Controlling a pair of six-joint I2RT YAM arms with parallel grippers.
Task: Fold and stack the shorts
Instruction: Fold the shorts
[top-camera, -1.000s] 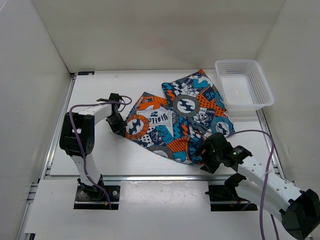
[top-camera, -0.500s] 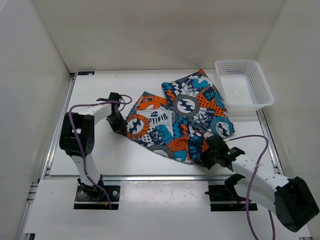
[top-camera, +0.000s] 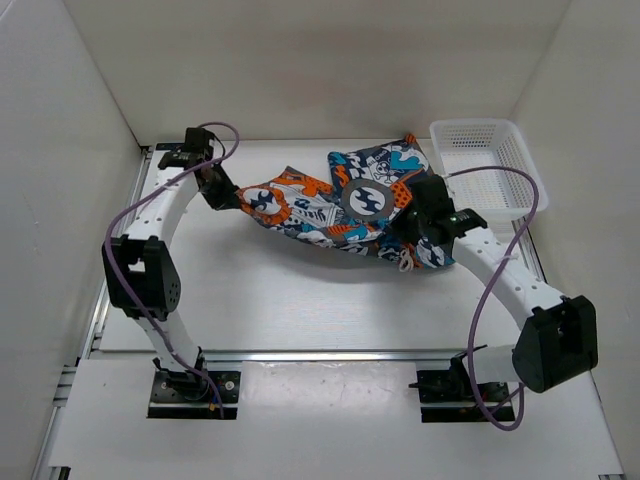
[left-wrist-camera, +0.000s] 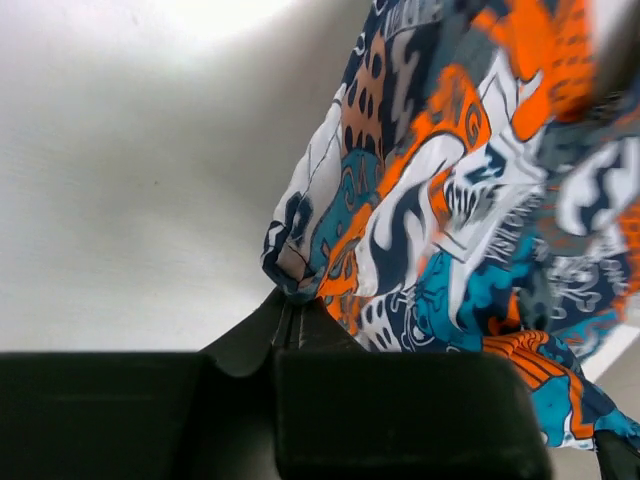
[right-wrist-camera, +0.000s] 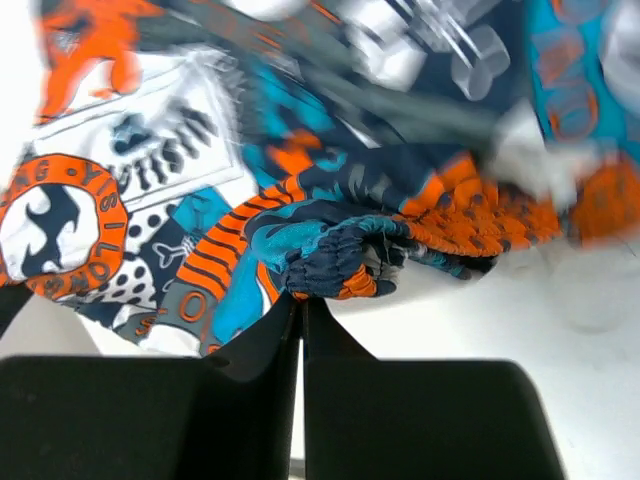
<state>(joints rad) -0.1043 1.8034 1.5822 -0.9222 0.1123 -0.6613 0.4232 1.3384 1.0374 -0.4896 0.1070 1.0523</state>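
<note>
The patchwork shorts' near edge hangs stretched between both arms above the far half of the table, sagging in the middle. My left gripper (top-camera: 222, 194) is shut on the shorts' left corner, a hem tip pinched at its fingertips (left-wrist-camera: 290, 296). My right gripper (top-camera: 412, 225) is shut on the bunched waistband (right-wrist-camera: 345, 262) at the shorts' right end, with cloth draped beyond it. A white drawstring end (top-camera: 404, 262) dangles below the right grip. In the left wrist view the shorts (left-wrist-camera: 470, 200) fall away to the right.
A white mesh basket (top-camera: 488, 167) stands at the far right corner, close behind the right arm's cable. White walls enclose the table (top-camera: 270, 300) on three sides. A metal rail runs along the near edge by the arm bases.
Both arms have swung toward the far side and lifted the shorts' near edge off the table. The right gripper closed on the waistband and carried it from the near edge up beside the basket.
</note>
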